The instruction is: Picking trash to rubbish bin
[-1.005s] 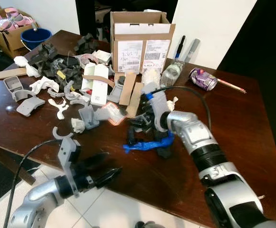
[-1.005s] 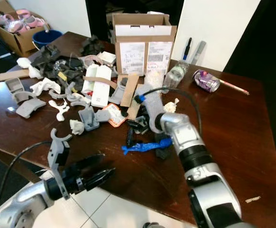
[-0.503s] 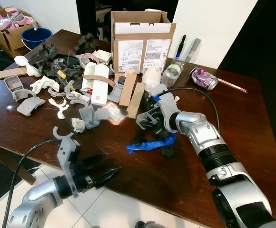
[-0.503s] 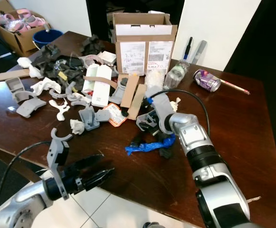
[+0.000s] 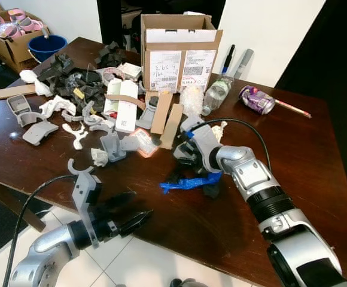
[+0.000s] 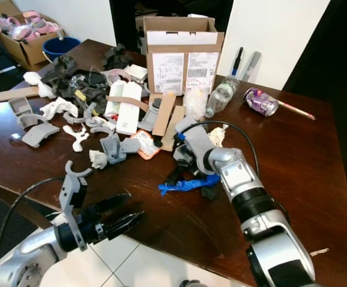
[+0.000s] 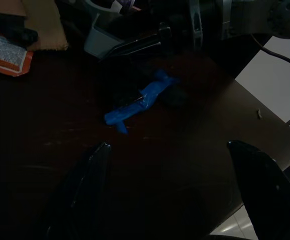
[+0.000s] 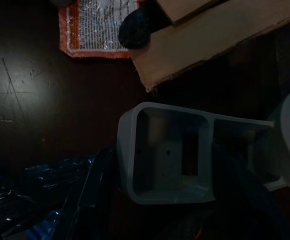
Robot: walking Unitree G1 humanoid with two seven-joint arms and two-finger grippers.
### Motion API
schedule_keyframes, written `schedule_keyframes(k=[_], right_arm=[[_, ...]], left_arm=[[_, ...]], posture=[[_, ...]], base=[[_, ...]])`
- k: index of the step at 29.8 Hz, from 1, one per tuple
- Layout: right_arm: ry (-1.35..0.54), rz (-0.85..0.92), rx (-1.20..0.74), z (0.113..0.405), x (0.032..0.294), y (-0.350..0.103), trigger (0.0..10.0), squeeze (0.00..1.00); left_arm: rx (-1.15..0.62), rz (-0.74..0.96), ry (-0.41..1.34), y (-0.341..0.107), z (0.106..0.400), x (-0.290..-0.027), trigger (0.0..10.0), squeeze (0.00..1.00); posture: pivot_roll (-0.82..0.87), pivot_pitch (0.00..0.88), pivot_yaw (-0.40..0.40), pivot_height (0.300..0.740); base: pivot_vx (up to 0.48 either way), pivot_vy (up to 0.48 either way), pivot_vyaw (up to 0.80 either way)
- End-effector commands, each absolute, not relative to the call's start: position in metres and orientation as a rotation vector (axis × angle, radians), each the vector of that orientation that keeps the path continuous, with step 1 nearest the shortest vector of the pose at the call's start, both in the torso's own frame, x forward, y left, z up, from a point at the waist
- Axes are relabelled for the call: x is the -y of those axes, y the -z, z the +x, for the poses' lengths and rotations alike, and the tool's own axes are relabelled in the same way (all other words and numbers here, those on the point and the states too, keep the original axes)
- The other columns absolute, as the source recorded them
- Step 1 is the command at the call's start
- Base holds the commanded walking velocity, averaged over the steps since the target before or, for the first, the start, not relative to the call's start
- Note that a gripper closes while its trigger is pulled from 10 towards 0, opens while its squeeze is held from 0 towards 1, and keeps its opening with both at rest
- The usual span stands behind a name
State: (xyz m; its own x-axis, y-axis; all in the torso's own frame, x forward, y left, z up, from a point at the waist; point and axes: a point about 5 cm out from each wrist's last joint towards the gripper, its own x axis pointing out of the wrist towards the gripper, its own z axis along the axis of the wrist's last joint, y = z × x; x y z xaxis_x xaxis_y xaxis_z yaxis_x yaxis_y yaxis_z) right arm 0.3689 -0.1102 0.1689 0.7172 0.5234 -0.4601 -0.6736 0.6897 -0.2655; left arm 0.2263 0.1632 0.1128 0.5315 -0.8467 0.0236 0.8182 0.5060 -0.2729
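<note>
Item: grey tray [image 8: 167, 152], small moulded plastic piece, open side up, held in my right hand just above the surface [image 5: 317, 155] between a cardboard strip [image 5: 171, 125] and a blue wrapper [image 5: 188, 181].

My right hand [image 5: 188, 156]: lowered over the tray, one finger either side of it in the wrist view, closed on it and holding it.

My left hand [image 5: 128, 216]: open, hovering off the near edge of the surface, holding nothing.

Handling, as I judge it: light, rigid, thin-walled, smooth enough to slip. Best taken across the two long walls, or by pinching one rim.

Neighbours: orange packet [image 8: 97, 25] near; wrapper soft and crinkly, likely to drag along if caught.

Room: clutter thick toward the box [image 5: 178, 51]; bare surface toward the near edge and to my right, so lifting straight up looks clearest.
</note>
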Motion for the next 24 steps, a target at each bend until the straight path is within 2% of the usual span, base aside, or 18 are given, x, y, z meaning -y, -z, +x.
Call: schedule_keyframes(k=[1,2,3,4,6,7,8,10,17,22,23,24], right_arm=[[-0.706,-0.407,-0.382,0.366,0.111,-0.162,0.0,0.0],[-0.745,-0.335,-0.333,0.366,0.108,-0.17,0.0,0.0],[-0.745,-0.335,-0.333,0.366,0.108,-0.17,0.0,0.0],[-0.793,-0.218,-0.286,0.365,0.107,-0.179,0.0,0.0],[-0.793,-0.218,-0.286,0.365,0.107,-0.179,0.0,0.0],[-0.851,-0.115,-0.228,0.363,0.107,-0.187,0.0,0.0],[-0.851,-0.115,-0.228,0.363,0.107,-0.187,0.0,0.0],[-0.931,0.008,-0.134,0.359,0.113,-0.198,0.0,0.0],[-1.03,0.056,-0.028,0.348,0.125,-0.208,0.0,0.0],[-0.991,0.137,0.047,0.351,0.137,-0.217,0.0,0.0],[-0.914,0.27,0.17,0.357,0.152,-0.233,0.0,0.0],[-0.914,0.27,0.17,0.357,0.152,-0.233,0.0,0.0]], left_arm=[[-0.148,-0.249,1.017,-0.109,0.225,-0.163,10.0,0.0],[-0.139,-0.25,1.019,-0.111,0.226,-0.163,10.0,0.0],[-0.139,-0.25,1.019,-0.111,0.226,-0.163,10.0,0.0],[-0.12,-0.254,1.016,-0.113,0.228,-0.162,10.0,0.0],[-0.12,-0.254,1.016,-0.113,0.228,-0.162,10.0,0.0],[-0.096,-0.263,1.012,-0.117,0.23,-0.162,10.0,0.0],[-0.096,-0.263,1.012,-0.117,0.23,-0.162,10.0,0.0],[-0.055,-0.275,1.007,-0.124,0.232,-0.163,10.0,0.0],[-0.037,-0.259,1.0,-0.129,0.234,-0.166,10.0,0.0],[-0.019,-0.25,0.99,-0.133,0.235,-0.167,10.0,0.0],[0.011,-0.238,0.941,-0.137,0.24,-0.172,10.0,0.0],[0.011,-0.238,0.941,-0.137,0.24,-0.172,10.0,0.0]], posture=[[0.13,0.136,-0.079,0.74],[0.13,0.133,-0.079,0.74],[0.13,0.133,-0.079,0.74],[0.13,0.128,-0.079,0.74],[0.13,0.128,-0.079,0.74],[0.13,0.127,-0.08,0.74],[0.13,0.127,-0.08,0.74],[0.13,0.126,-0.079,0.74],[0.14,0.129,-0.075,0.74],[0.14,0.131,-0.073,0.74],[0.14,0.132,-0.073,0.74],[0.14,0.132,-0.073,0.74]], base=[[0.0,0.0,0.0],[0.0,0.0,0.0],[0.0,0.0,0.0],[0.0,0.0,0.0],[0.0,0.0,0.0],[0.0,0.0,0.0],[0.0,0.0,0.0],[0.0,0.0,0.0],[0.0,0.0,0.0],[0.0,0.0,0.0],[0.0,0.0,0.0],[0.0,0.0,0.0]])
